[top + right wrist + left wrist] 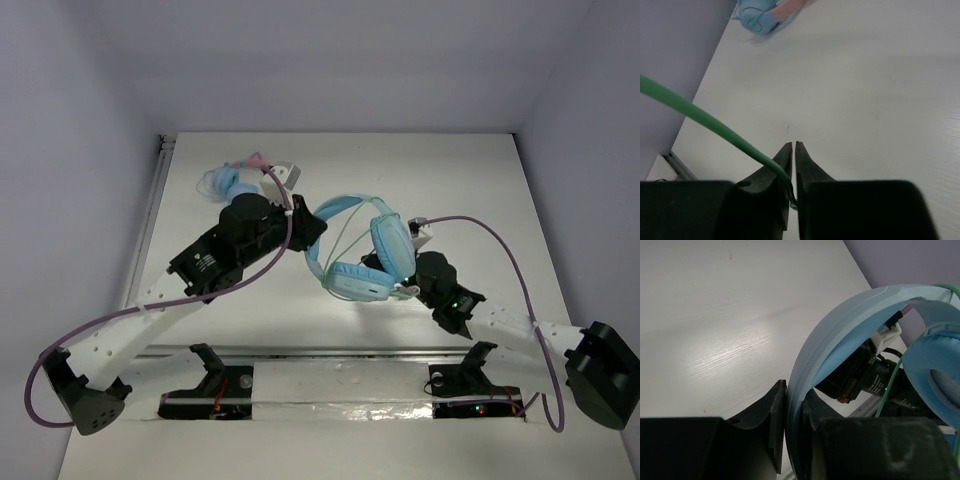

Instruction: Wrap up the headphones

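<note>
Table [480, 180]; fingers [770, 430] tight on headphones [358, 283], cable [700, 117].

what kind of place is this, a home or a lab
Probably a robot lab cell: a white table boxed by plain pale walls, with two robot arms bolted at its near edge.

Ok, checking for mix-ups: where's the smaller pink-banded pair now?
Top view: the smaller headphones lie far left on the table, just beyond the left arm, apart from the larger headphones.
</note>
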`<act>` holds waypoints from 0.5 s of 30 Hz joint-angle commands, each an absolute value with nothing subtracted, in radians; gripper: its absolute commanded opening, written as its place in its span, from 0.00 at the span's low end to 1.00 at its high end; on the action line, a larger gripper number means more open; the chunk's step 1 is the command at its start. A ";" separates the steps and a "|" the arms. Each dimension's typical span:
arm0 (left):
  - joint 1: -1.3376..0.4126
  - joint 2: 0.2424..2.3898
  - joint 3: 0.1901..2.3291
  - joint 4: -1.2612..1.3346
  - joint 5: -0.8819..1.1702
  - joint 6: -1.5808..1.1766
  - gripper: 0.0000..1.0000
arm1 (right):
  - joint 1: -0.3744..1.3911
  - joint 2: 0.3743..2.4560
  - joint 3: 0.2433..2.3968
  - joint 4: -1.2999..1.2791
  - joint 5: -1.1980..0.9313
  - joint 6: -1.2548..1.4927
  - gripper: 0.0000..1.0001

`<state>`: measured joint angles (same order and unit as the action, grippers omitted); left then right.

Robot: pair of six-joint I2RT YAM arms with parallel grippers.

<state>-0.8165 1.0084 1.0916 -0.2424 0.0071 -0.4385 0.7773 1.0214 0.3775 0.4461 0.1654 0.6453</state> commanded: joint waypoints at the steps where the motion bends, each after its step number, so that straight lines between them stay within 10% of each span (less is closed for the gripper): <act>1: -0.818 1.011 1.164 -0.072 0.028 -0.509 0.00 | 0.770 1.043 0.371 0.575 0.121 0.667 0.08; 15: -0.807 1.057 0.999 0.286 -0.314 -0.753 0.00 | 0.781 1.057 0.232 0.794 0.048 0.917 0.00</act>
